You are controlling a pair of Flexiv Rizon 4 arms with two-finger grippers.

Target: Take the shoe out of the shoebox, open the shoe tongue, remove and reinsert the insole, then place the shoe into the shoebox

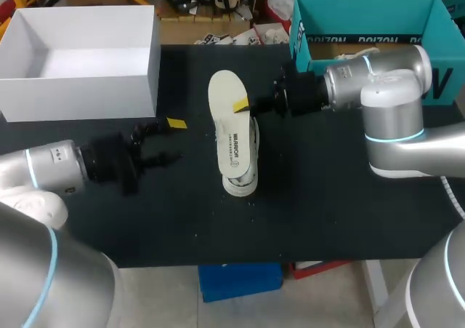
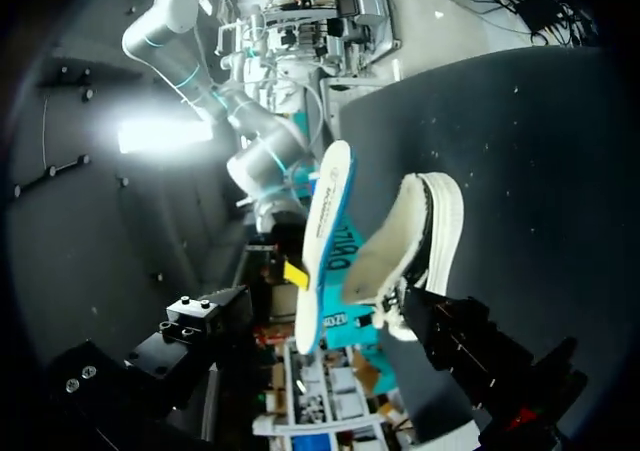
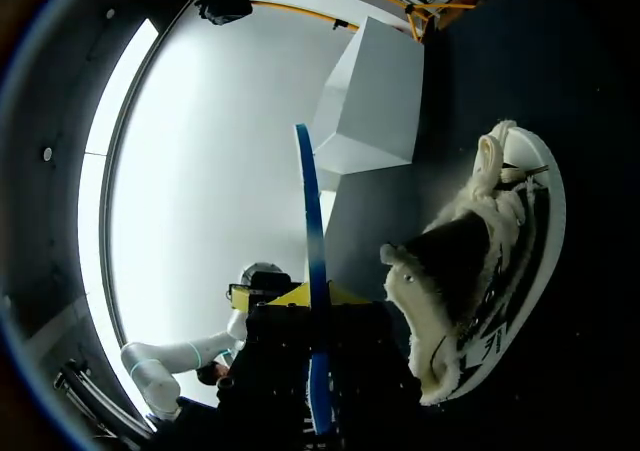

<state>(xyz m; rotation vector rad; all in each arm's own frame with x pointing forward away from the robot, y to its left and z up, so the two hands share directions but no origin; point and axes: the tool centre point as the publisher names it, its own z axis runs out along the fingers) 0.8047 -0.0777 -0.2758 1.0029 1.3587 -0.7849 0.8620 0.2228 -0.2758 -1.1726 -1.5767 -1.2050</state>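
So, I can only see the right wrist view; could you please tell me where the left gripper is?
Observer: The left gripper is over the table, left of the shoe and apart from it, open and empty.
Operator: Thank you. Which face of the insole is turned up?
Observer: The insole shows its pale printed face upward, with the right gripper shut on its edge.
Operator: And is the shoebox free to take the shoe?
Observer: The white shoebox stands open at the far left of the table, and nothing shows inside it.
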